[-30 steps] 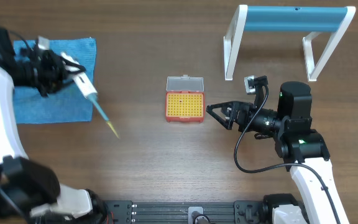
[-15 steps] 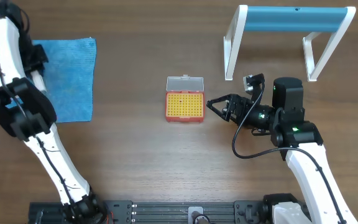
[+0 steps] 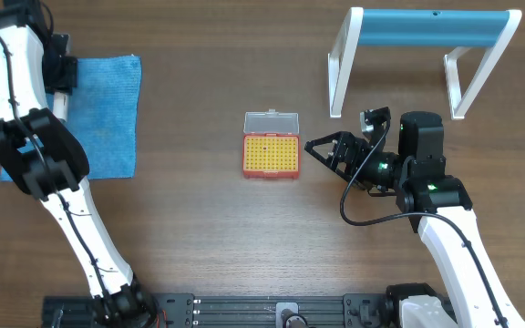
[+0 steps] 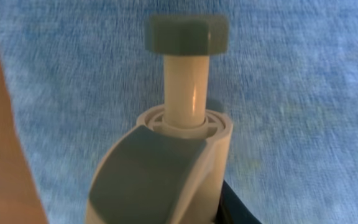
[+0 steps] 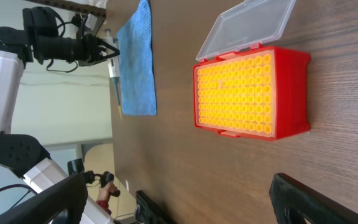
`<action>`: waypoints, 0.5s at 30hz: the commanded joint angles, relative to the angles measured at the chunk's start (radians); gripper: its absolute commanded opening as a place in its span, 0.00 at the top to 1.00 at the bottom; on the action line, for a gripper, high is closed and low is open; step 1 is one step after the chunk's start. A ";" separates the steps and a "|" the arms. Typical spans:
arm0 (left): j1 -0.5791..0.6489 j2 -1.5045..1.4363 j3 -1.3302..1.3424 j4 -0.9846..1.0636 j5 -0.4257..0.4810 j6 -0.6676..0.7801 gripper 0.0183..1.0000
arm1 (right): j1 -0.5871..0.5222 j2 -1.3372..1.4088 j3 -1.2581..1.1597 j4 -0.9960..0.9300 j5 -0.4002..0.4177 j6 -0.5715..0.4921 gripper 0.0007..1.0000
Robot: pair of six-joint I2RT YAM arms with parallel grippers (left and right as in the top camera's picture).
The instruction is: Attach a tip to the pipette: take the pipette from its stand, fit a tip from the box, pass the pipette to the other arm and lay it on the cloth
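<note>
Pipette (image 4: 185,124) hangs over the blue cloth (image 3: 108,109), gripped, as far as I can make out, by the left gripper (image 5: 103,51). The right gripper (image 3: 322,150) waits spread open beside the tip box (image 3: 271,155).

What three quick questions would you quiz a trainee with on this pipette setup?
1. True or false: the tip box has its lid shut.
2. What holds the pipette? A) left hand B) right hand C) stand
3. Fill in: the pipette hangs over the blue ____.
Key: 1 false, the lid stands open. 2 A. 3 cloth.
</note>
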 commanded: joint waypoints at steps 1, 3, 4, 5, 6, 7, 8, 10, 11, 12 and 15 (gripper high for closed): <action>0.002 0.047 0.020 0.032 0.027 0.025 0.99 | -0.002 0.009 0.003 0.017 0.028 0.027 0.05; 0.002 0.063 0.020 0.035 0.034 0.033 0.99 | -0.002 0.009 0.003 0.036 0.031 0.045 0.05; 0.002 0.069 0.020 0.035 0.039 0.033 0.99 | -0.002 0.009 0.003 0.043 0.031 0.045 0.05; 0.002 0.074 0.020 0.035 0.039 0.033 0.99 | -0.002 0.009 0.003 0.055 0.031 0.062 0.05; 0.002 0.075 0.020 0.036 0.042 0.033 0.99 | -0.002 0.009 0.003 0.062 0.031 0.064 0.05; 0.002 0.075 0.020 0.037 0.041 0.033 0.99 | -0.002 0.009 0.003 0.063 0.031 0.067 0.05; 0.002 0.075 0.020 0.037 0.042 0.033 0.99 | -0.002 0.009 0.003 0.063 0.031 0.068 0.05; 0.002 0.075 0.020 0.037 0.042 0.033 0.99 | -0.002 0.009 0.003 0.063 0.031 0.067 0.05; 0.002 0.075 0.020 0.037 0.042 0.032 0.99 | -0.002 0.009 0.003 0.063 0.031 0.067 0.05; 0.002 0.075 0.020 0.037 0.042 0.032 0.99 | -0.002 0.009 0.003 0.062 0.031 0.067 0.05; 0.002 0.075 0.020 0.039 0.042 0.009 0.50 | -0.002 0.009 0.003 0.063 0.031 0.067 0.05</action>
